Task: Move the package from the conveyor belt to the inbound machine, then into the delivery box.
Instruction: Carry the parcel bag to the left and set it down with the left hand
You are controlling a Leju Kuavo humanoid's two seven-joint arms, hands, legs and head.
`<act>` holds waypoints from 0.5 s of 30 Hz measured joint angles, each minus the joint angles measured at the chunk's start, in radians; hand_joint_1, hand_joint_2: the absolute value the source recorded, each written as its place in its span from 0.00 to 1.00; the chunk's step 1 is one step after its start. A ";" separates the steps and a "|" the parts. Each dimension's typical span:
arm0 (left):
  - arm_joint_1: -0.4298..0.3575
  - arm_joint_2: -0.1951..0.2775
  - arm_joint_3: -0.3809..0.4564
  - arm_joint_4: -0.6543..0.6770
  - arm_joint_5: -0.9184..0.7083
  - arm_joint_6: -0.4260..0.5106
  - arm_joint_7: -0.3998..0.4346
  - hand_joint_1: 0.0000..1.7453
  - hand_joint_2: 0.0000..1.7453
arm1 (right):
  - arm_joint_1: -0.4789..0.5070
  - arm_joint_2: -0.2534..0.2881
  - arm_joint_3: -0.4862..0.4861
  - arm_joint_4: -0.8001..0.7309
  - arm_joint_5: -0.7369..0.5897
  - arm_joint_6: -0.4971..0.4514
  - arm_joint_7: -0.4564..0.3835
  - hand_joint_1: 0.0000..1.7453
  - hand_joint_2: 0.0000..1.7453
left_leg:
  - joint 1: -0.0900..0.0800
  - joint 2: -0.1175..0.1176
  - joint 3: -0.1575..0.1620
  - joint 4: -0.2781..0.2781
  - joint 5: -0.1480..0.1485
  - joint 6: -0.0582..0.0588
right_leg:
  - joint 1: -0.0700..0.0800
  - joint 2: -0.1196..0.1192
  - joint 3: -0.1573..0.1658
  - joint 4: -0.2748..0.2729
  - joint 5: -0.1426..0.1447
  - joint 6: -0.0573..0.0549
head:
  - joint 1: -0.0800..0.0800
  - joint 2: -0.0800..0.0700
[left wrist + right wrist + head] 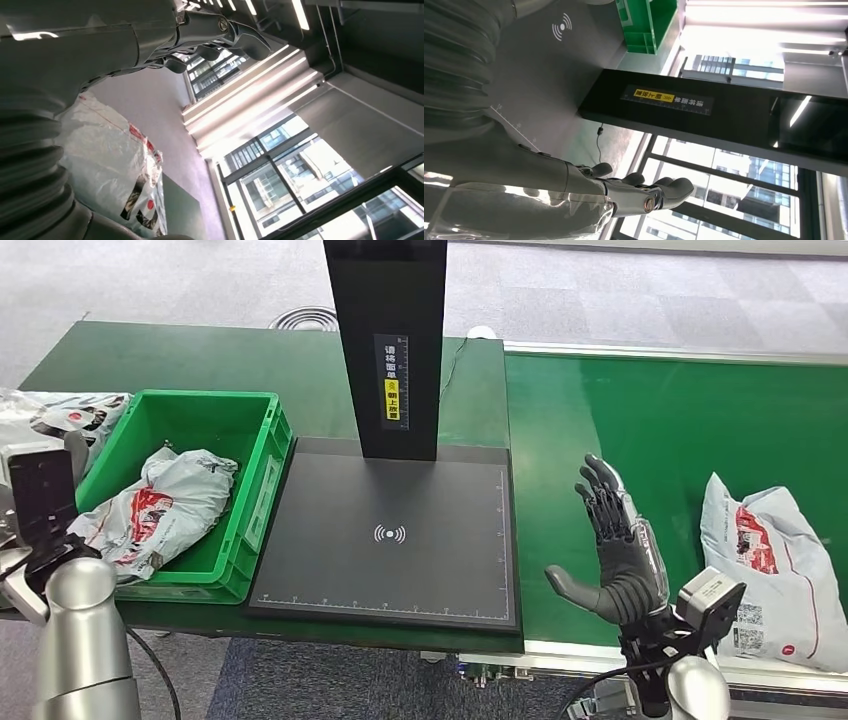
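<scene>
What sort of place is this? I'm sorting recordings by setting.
Probably a parcel-sorting station in a logistics test hall: a green conveyor belt carrying a grey plastic mailer bag, a flat black scanning platform with a wireless symbol, and a green plastic crate holding another bagged parcel.

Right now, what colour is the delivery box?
Bright green; the delivery box shows best in the head view.

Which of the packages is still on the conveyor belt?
The package at the far right, lying on the green conveyor belt just beyond the open right hand. Another package already lies in the green delivery box; a third lies left of the box.
</scene>
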 joint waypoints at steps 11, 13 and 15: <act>0.059 -0.021 -0.020 -0.114 0.380 -0.215 -0.153 0.00 1.00 | -0.012 -0.006 0.004 0.010 0.033 -0.064 0.007 0.00 1.00 | 0.000 0.000 0.000 0.000 0.000 0.000 | 0.000 0.000 0.000 0.000 0.000 0.000 | 0.000 0.000; 0.106 -0.032 -0.043 -0.169 0.563 -0.416 -0.185 0.00 1.00 | -0.022 -0.006 0.008 0.022 0.079 -0.117 0.012 0.00 1.00 | 0.000 0.000 0.000 0.000 0.000 0.000 | -0.001 0.001 0.000 0.000 0.000 0.000 | 0.000 0.000; 0.151 -0.043 -0.075 -0.203 0.671 -0.579 -0.189 0.00 1.00 | -0.032 -0.006 0.015 0.039 0.117 -0.154 0.015 0.00 1.00 | 0.000 0.000 0.000 0.000 -0.001 0.001 | -0.001 0.000 0.000 -0.001 0.000 0.000 | 0.000 0.000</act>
